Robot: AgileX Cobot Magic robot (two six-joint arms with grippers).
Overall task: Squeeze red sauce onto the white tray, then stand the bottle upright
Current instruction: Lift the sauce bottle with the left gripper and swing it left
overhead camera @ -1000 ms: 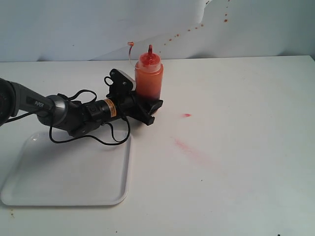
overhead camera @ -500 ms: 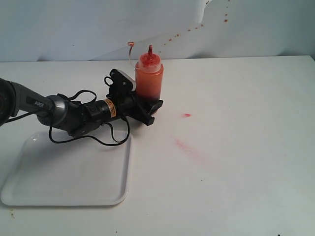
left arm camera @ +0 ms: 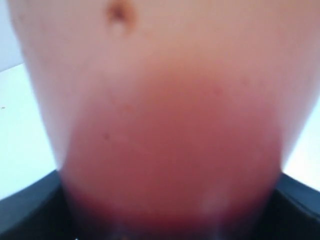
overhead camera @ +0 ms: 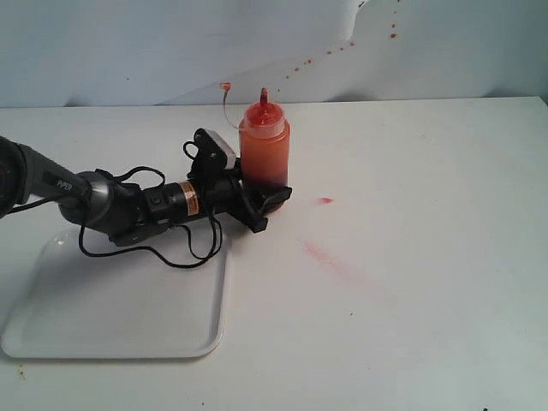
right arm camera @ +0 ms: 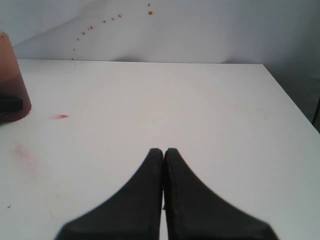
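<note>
The bottle (overhead camera: 264, 154) stands upright on the table just past the white tray's far right corner, red nozzle up, with dark red sauce in its lower half. My left gripper (overhead camera: 262, 187) is closed round its lower body, one finger in front, the other hidden behind. In the left wrist view the bottle (left arm camera: 165, 125) fills the frame as a blur. The white tray (overhead camera: 128, 325) lies at the front left, and its visible surface is plain white; the arm covers its far edge. My right gripper (right arm camera: 164, 152) is shut and empty above bare table, with the bottle (right arm camera: 12, 80) far off to one side.
A small red dash (overhead camera: 324, 200) and a faint pink smear (overhead camera: 330, 257) mark the table right of the bottle. Red spatter dots (overhead camera: 342, 47) run up the backdrop. The arm's black cable (overhead camera: 184, 257) loops over the tray's far right corner.
My left gripper has shifted slightly to the right with the bottle in it, which is still upright. The right gripper has not moved.
</note>
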